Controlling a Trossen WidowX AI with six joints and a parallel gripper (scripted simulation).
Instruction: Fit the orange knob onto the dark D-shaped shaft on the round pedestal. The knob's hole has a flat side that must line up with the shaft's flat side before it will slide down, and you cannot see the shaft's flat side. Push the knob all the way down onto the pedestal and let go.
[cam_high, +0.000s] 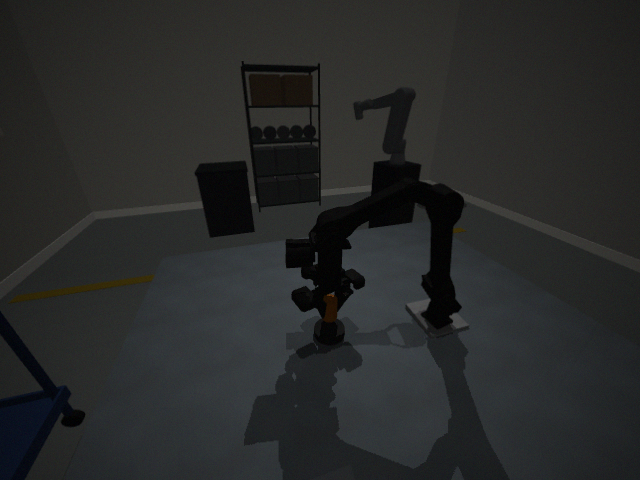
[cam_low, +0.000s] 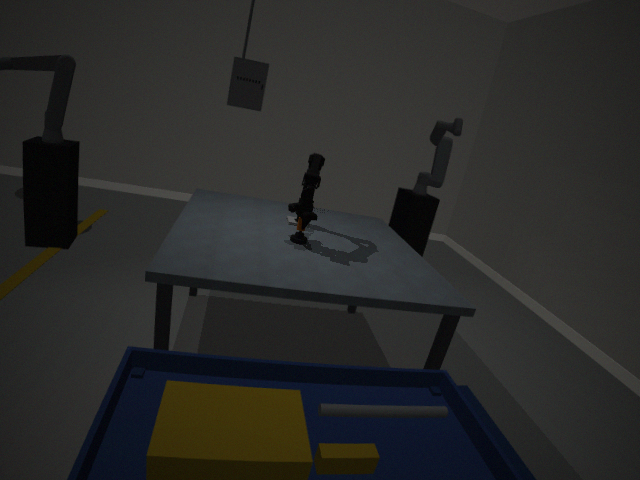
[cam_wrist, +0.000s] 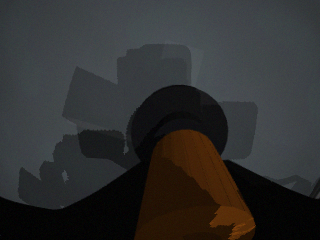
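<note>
The orange knob (cam_high: 330, 308) (cam_low: 300, 224) (cam_wrist: 192, 175) is upright between the fingers of my gripper (cam_high: 331, 311) (cam_wrist: 185, 168), which is shut on it. The round dark pedestal (cam_high: 338, 335) (cam_low: 298, 239) (cam_wrist: 216, 115) stands on the table directly below. In the top view the dark shaft (cam_high: 328, 328) shows between the knob's lower end and the pedestal, so the knob is above the pedestal and not down on it. The knob's lower end is at the shaft's top; whether it touches or the shaft enters the hole cannot be told. The flat sides are hidden.
The blue-grey table (cam_high: 206, 372) (cam_low: 217, 258) carries the arm's pale base plate (cam_high: 413, 308), right of the pedestal in the top view. The arm's shadow falls across the table around the pedestal. A blue cart (cam_high: 31, 413) (cam_low: 289, 369) stands off the table.
</note>
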